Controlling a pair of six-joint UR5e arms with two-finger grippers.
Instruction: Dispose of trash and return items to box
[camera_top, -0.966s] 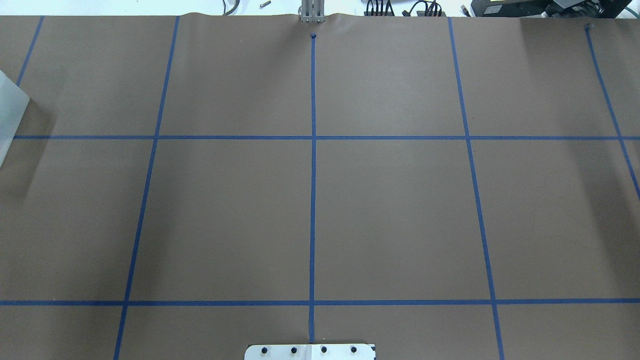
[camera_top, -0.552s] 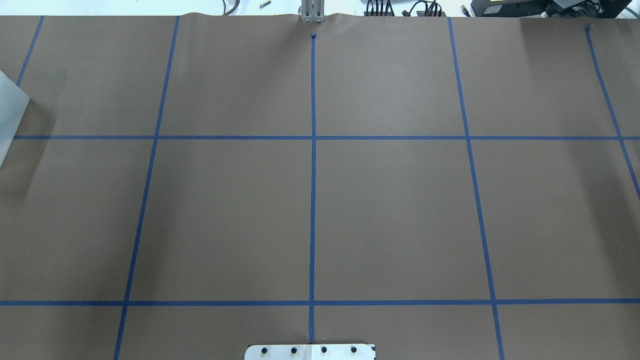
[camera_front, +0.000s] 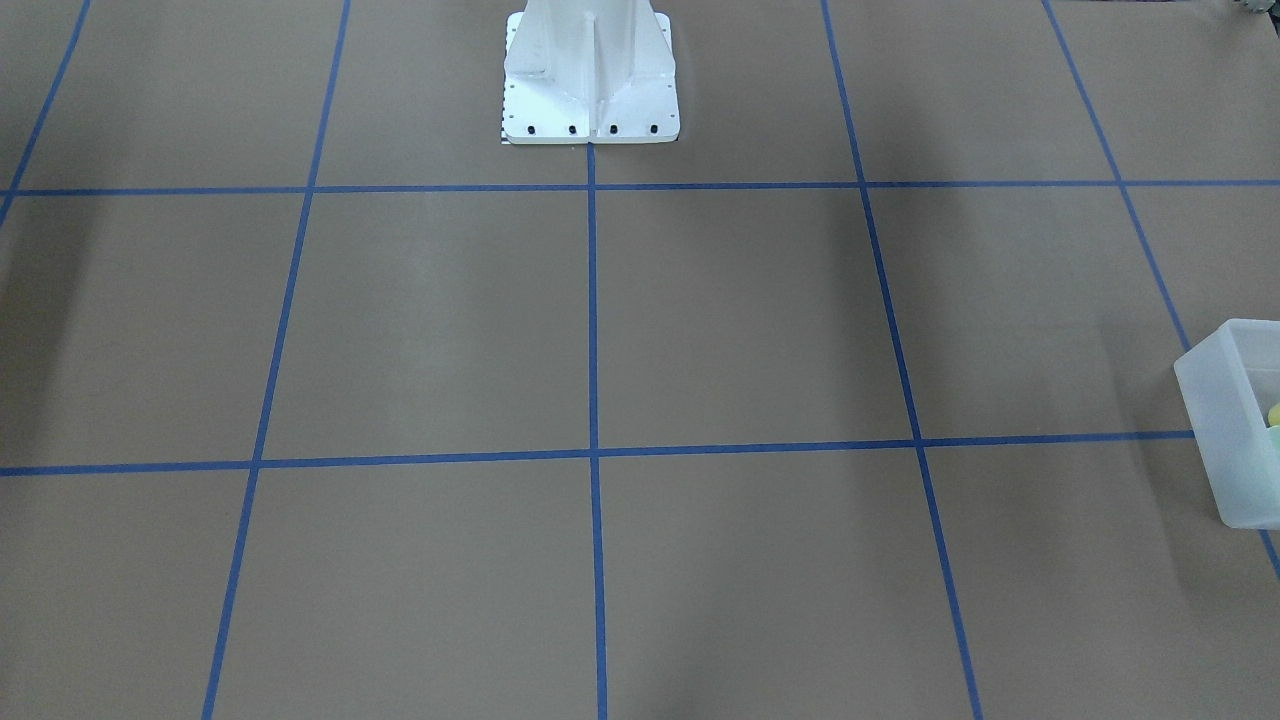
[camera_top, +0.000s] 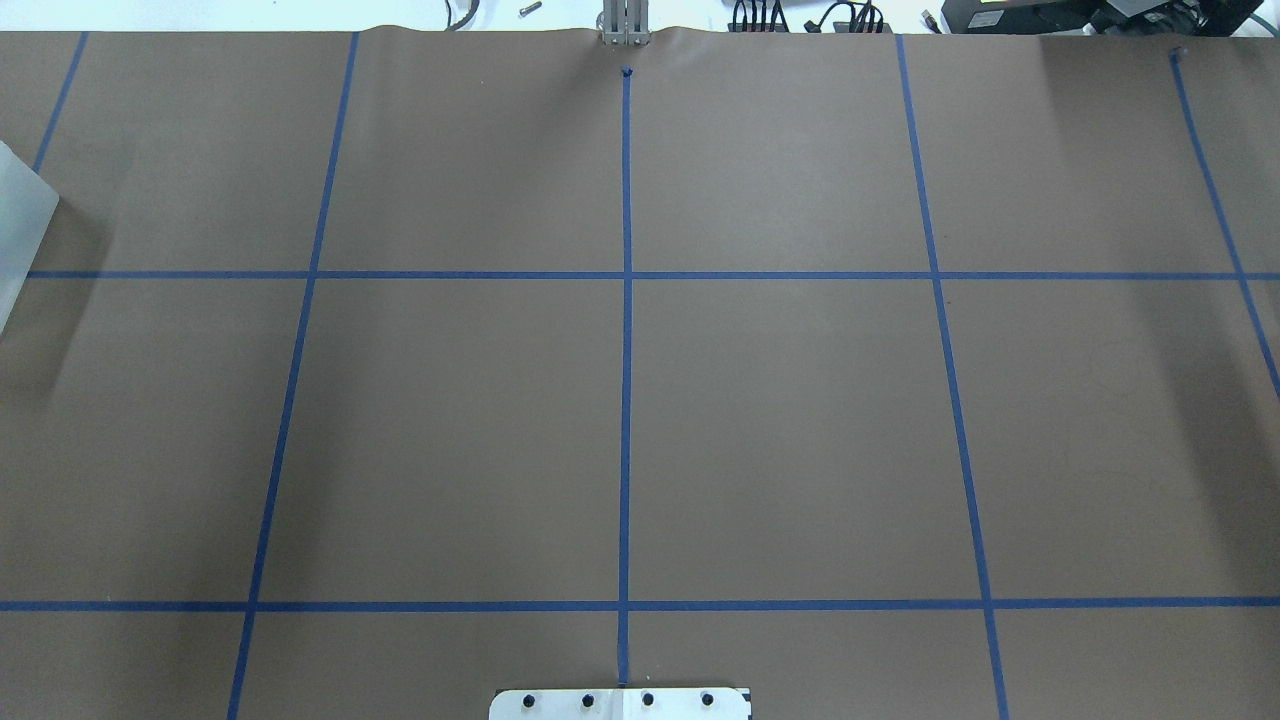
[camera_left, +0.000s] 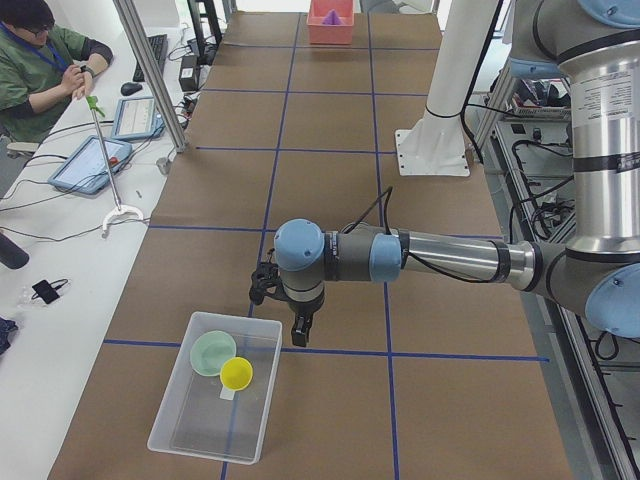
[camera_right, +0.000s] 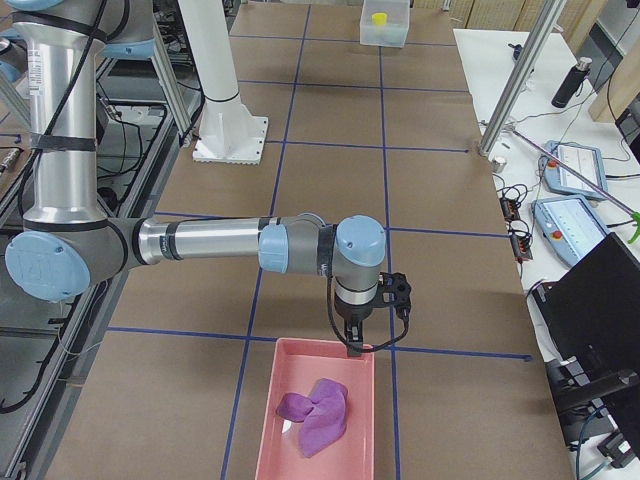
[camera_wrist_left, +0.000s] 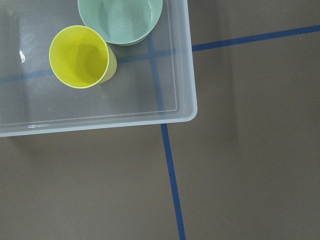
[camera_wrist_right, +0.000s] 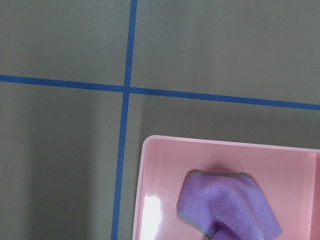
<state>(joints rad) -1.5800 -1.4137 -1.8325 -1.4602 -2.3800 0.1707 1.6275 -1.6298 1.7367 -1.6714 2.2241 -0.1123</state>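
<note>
– At the table's left end, what's there?
– Box (camera_left: 215, 430), with bowl (camera_left: 212, 353) and cup (camera_left: 237, 373) side by side inside.
– Right end?
– Tray (camera_right: 300, 370) holding a cloth (camera_right: 315, 412).
– Grippers?
– Left gripper (camera_left: 298, 335) hangs beside the box, right gripper (camera_right: 354, 340) at the tray's edge. Can't tell how wide either's jaws stand.

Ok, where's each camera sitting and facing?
Front-facing: across the table, facing the robot; white base, translucent bin at edge.
Overhead: behind the robot, looking forward-down; base plate only.
Exterior left: left end; left arm by the bin.
Exterior right: right end; right arm by pink tray.
Left wrist: straight down on yellow cup, green bowl; no body.
Right wrist: down on purple cloth; no body.
Shared: bin in front-facing and left wrist.
</note>
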